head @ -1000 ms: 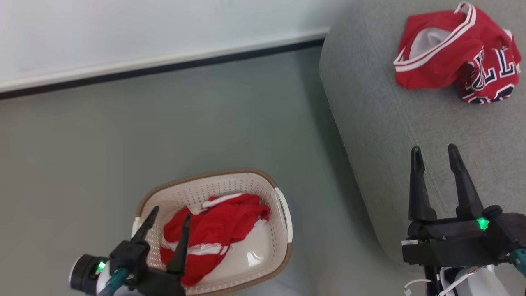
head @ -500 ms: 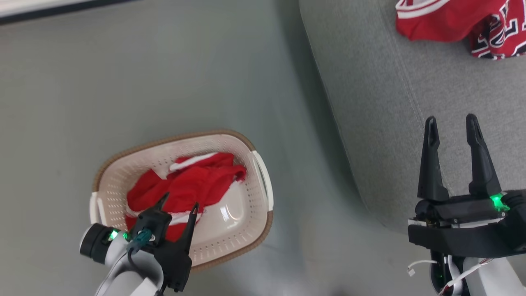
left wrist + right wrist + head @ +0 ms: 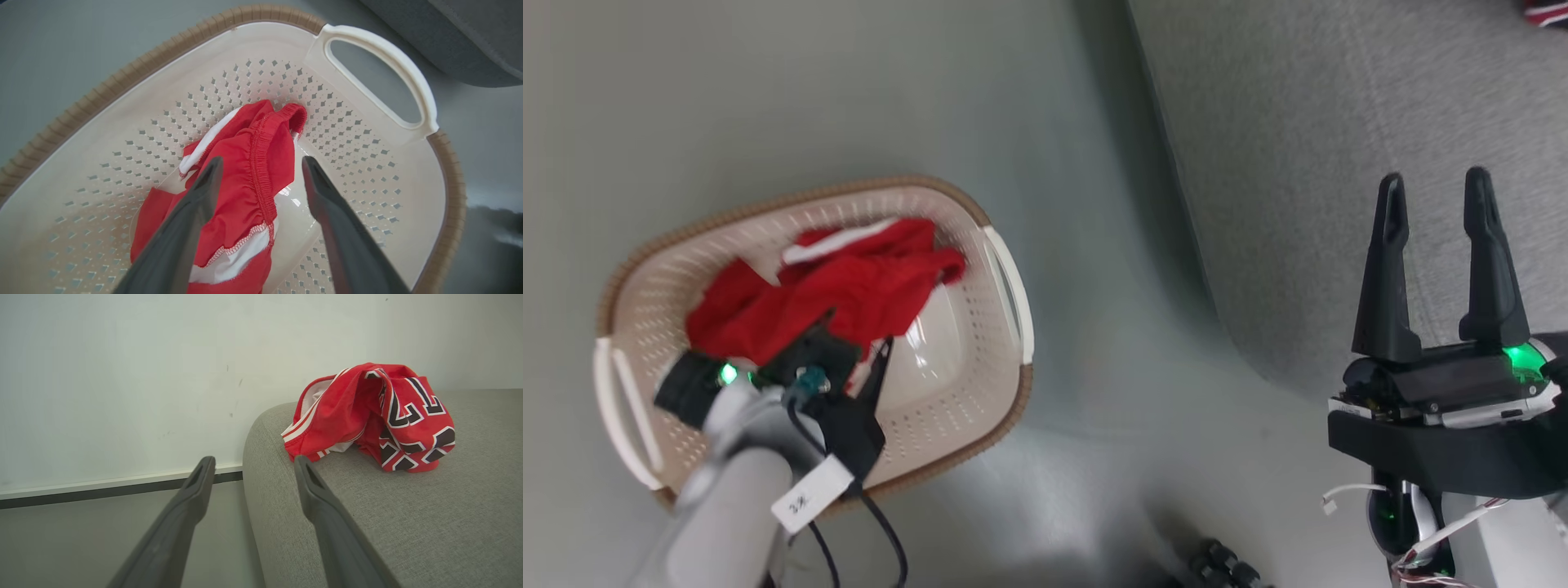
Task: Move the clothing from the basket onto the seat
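The seat (image 3: 1339, 122) is the largest thing in front of me, a grey cushion off to my right. One lettered garment (image 3: 367, 412) already lies crumpled on it, near the rounded corner. The basket (image 3: 792, 194) stands on the floor (image 3: 768, 98) to my left, apart from the seat. A red garment (image 3: 253, 171) is bunched in it, against the wall nearest the side handle (image 3: 408, 81).

That piece is what I have to judge. The fabric looks thin and shiny, so I expect it to be very light, limp and a little slippery. It will drape and trail rather than hold a shape, and a single layer could slide out of a pinch. The gathered elastic band running down its middle is the thickest, most ridged part. I would close on that band, taking several folds together, and lift high enough for the hanging ends to clear the rim.

My left gripper (image 3: 261, 163) hangs inside the basket with its jaws spread wide and holding nothing. The elastic band lies between the two fingers. From this angle I cannot tell whether either finger touches the cloth yet. My right gripper (image 3: 1434, 178) is also wide and empty, poised over the front part of the seat, well short of the lettered garment.
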Tool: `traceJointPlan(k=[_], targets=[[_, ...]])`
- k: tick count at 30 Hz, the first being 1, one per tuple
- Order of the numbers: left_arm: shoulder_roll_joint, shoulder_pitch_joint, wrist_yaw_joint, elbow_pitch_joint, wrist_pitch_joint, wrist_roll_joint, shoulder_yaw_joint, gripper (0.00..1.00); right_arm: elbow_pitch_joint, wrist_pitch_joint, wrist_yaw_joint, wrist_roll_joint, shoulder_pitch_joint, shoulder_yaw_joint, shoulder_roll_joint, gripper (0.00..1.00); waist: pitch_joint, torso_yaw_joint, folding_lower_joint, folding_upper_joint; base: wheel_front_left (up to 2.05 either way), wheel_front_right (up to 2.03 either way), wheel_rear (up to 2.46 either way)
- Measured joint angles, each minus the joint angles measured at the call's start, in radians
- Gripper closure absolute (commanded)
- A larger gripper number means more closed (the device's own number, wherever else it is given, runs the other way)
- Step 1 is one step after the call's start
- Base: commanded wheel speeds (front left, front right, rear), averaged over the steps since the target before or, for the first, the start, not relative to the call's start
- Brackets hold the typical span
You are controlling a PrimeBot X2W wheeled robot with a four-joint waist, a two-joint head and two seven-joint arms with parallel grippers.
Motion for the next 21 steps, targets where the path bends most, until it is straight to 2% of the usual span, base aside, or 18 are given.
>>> traceJointPlan(k=[7, 21], targets=[[0.035, -0.124, -0.012, 0.04, 0.027, 0.05, -0.019, 0.0, -0.022, 0.0, 0.001, -0.001, -0.038, 0.016, 0.02, 0.0, 0.106, -0.025, 0.0, 0.0, 0.0, 0.0, 0.0], [-0.012, -0.257, -0.01, 0.15, -0.002, 0.093, -0.059, 0.0, -0.013, 0.0, 0.001, -0.017, -0.044, 0.006, 0.034, 0.0, 0.225, -0.06, 0.0, -0.0001, 0.0, 0.0, 0.0]])
